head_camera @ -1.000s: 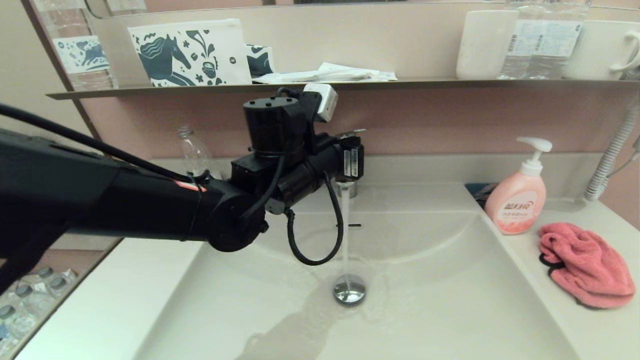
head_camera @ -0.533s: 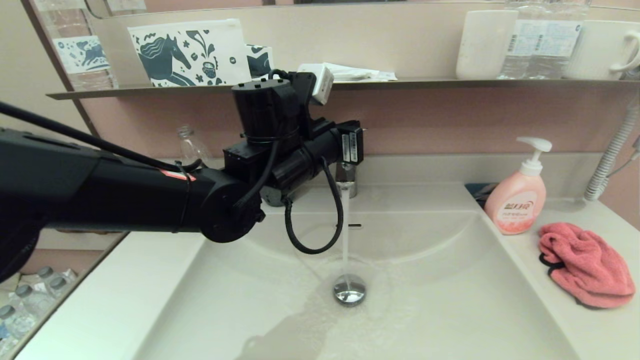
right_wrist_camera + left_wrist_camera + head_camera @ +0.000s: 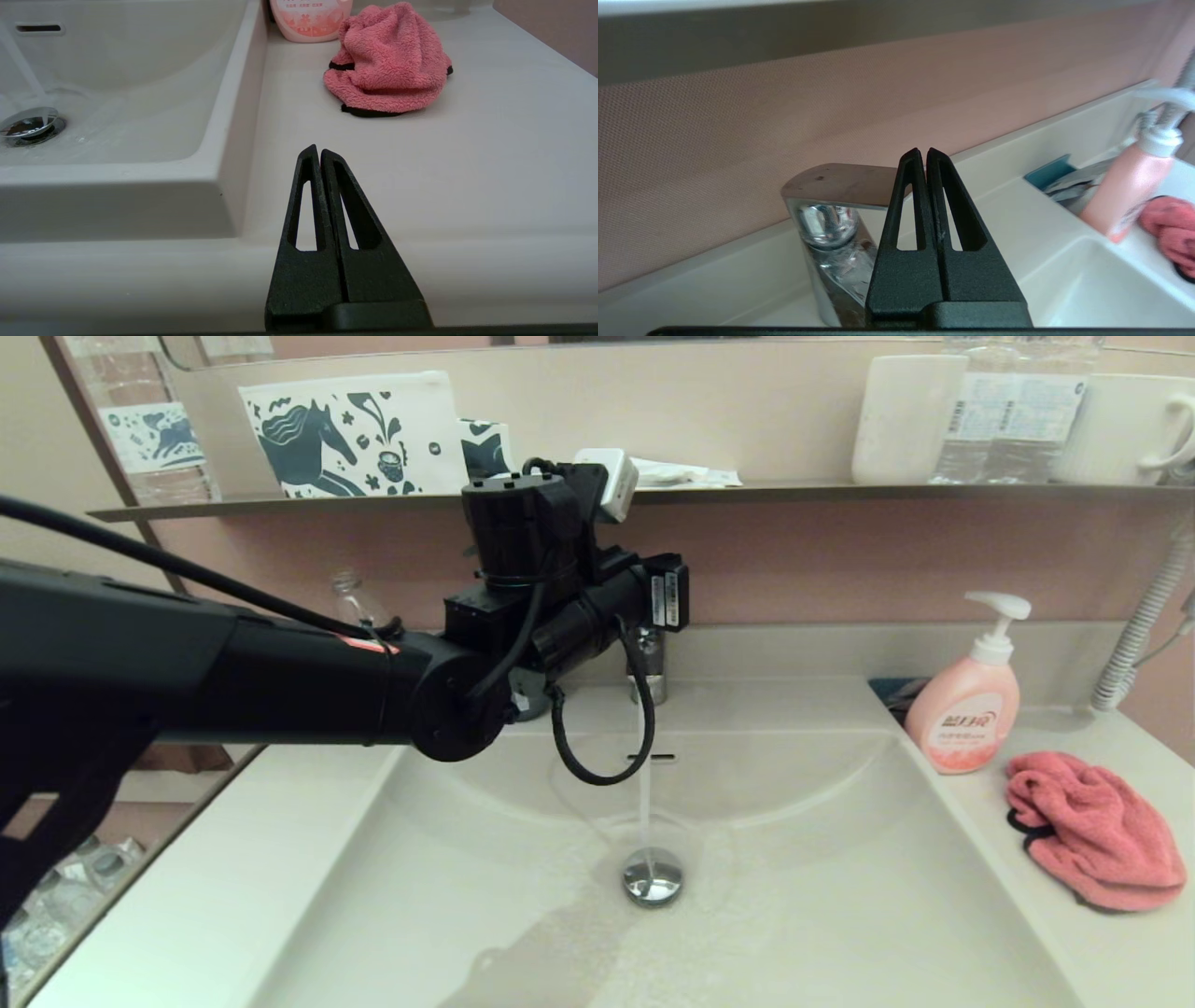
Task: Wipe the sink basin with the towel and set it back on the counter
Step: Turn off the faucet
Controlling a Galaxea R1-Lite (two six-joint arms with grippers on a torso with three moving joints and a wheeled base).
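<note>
Coral towel (image 3: 1094,829) crumpled on counter (image 3: 1120,943), left gripper (image 3: 923,156) closed by faucet (image 3: 831,224)

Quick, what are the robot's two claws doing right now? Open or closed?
Left claw: closed, holding nothing, at the faucet handle.
Right claw: closed, empty, above the counter, short of the towel.

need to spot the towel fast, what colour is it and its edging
Coral pink with thin black edging; the towel shows best in the right wrist view.
</note>
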